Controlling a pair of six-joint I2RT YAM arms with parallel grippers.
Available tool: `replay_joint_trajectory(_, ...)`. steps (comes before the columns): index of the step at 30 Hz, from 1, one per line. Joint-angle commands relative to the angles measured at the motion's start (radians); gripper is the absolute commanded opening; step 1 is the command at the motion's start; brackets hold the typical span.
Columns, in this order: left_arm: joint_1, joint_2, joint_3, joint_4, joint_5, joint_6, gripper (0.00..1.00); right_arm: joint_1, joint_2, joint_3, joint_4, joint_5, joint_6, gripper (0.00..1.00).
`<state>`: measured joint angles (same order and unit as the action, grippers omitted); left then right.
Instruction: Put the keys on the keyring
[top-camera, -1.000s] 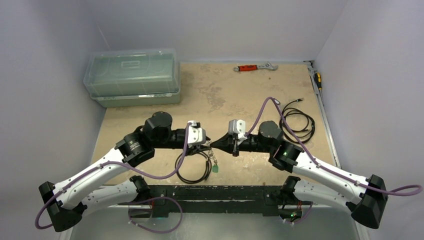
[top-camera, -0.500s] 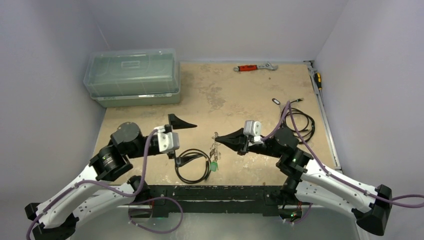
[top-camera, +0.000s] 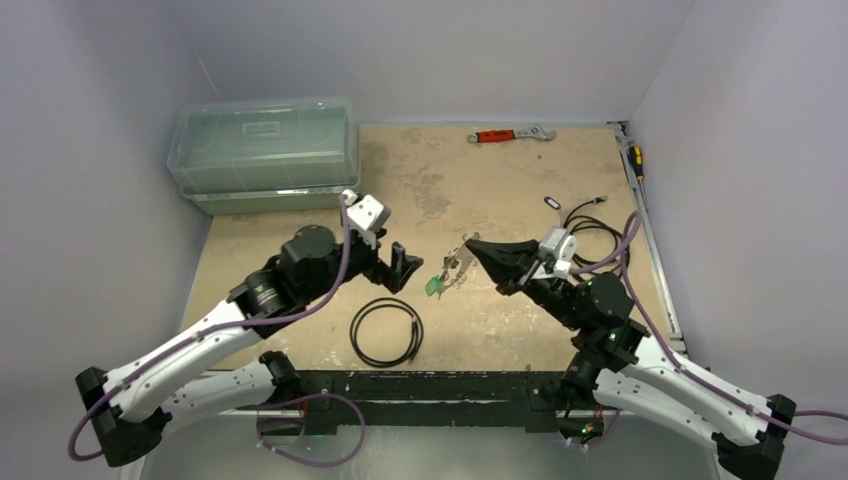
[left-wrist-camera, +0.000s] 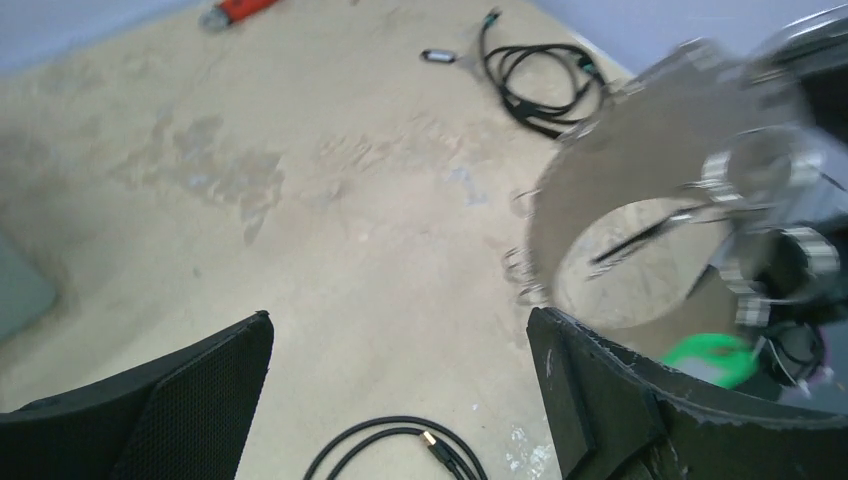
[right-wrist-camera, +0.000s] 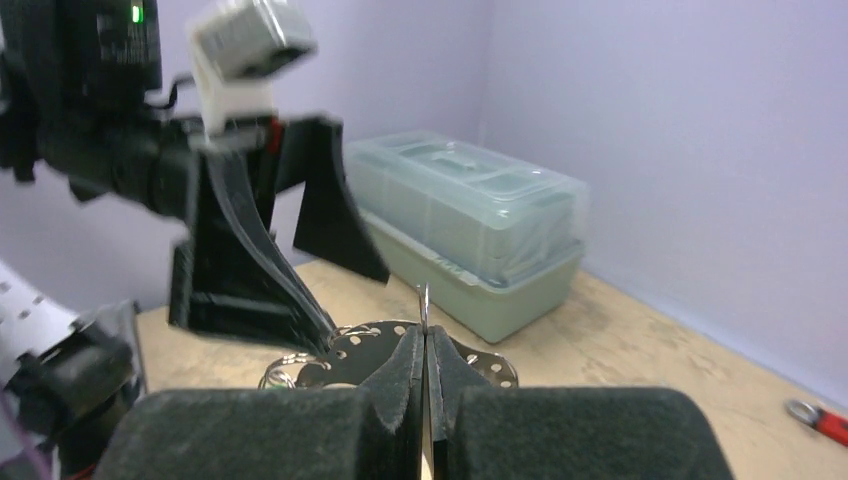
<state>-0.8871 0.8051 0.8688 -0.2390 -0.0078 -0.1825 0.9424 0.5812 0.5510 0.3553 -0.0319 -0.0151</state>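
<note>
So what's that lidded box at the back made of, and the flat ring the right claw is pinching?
The box looks like translucent plastic, pale grey-green with a smooth sheen; its lid is half see-through. The keyring pinched in the right gripper looks like flat bare metal plate, silvery and glinting, probably steel.

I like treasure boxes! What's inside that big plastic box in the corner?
The plastic box is shut. Through its cloudy walls no contents can be made out, so anything inside is hidden.

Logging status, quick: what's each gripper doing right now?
Left gripper: open, holding nothing.
Right gripper: shut on the keyring.
</note>
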Motion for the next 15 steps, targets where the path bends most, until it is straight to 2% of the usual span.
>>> replay_joint_trajectory(1, -0.004, 0.112, 0.019, 0.061, -0.228, -0.201, 0.99, 0.004, -0.063, 0.034, 0.022, 0.244, 0.054, 0.00)
replay_joint_trajectory(8, -0.003, 0.321, 0.030, 0.178, -0.396, -0.258, 0.99, 0.004, -0.111, 0.119, -0.084, 0.469, 0.043, 0.00)
replay_joint_trajectory(13, -0.002, 0.551, 0.088, 0.410, -0.325, -0.201, 0.99, 0.004, -0.130, 0.184, -0.105, 0.569, 0.054, 0.00)
replay_joint_trajectory(15, -0.001, 0.675, 0.163, 0.437, -0.320, -0.221, 0.98, 0.004, -0.132, 0.221, -0.131, 0.602, 0.063, 0.00)
